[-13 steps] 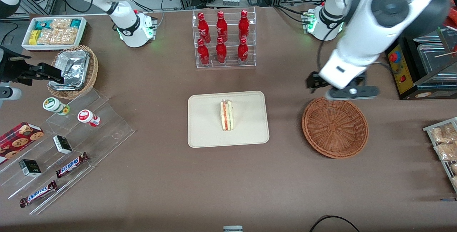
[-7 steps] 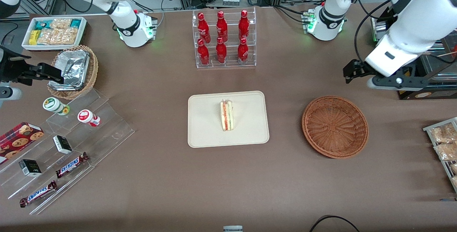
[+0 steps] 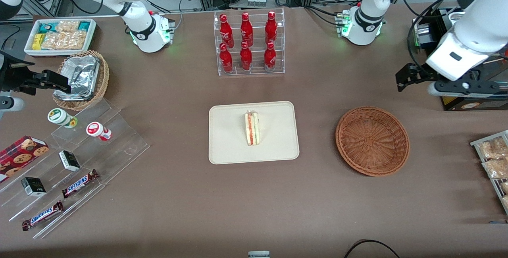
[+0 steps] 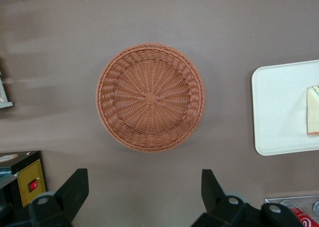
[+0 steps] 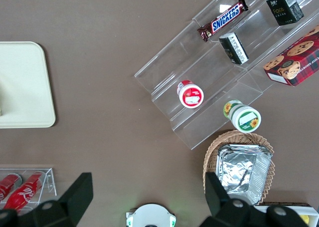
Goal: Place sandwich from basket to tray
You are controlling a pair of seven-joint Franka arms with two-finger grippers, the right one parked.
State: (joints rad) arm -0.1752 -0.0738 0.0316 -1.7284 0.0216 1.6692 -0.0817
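The sandwich point(image 3: 252, 128) lies on the cream tray point(image 3: 226, 143) at the middle of the table, its red and green filling edge showing. The reddish-brown woven basket point(image 3: 372, 141) sits beside the tray toward the working arm's end, with nothing in it. My gripper point(image 3: 462, 88) hangs above the table, farther from the front camera than the basket and off toward the working arm's end. In the left wrist view the gripper point(image 4: 143, 188) is open with nothing between its fingers, and the basket point(image 4: 150, 97), the tray point(image 4: 279, 112) and a sliver of the sandwich point(image 4: 313, 110) show.
A yellow and black box with a red button point(image 3: 447, 73) stands close by the gripper. A rack of red bottles point(image 3: 247, 43) stands farther from the front camera than the tray. Snack packets point(image 3: 494, 162) lie at the working arm's end; stepped racks point(image 3: 75, 162) at the parked arm's.
My gripper has moved from over the basket's farther rim toward the working arm's end of the table, slowing over the last half second. The sandwich has stayed on the tray.
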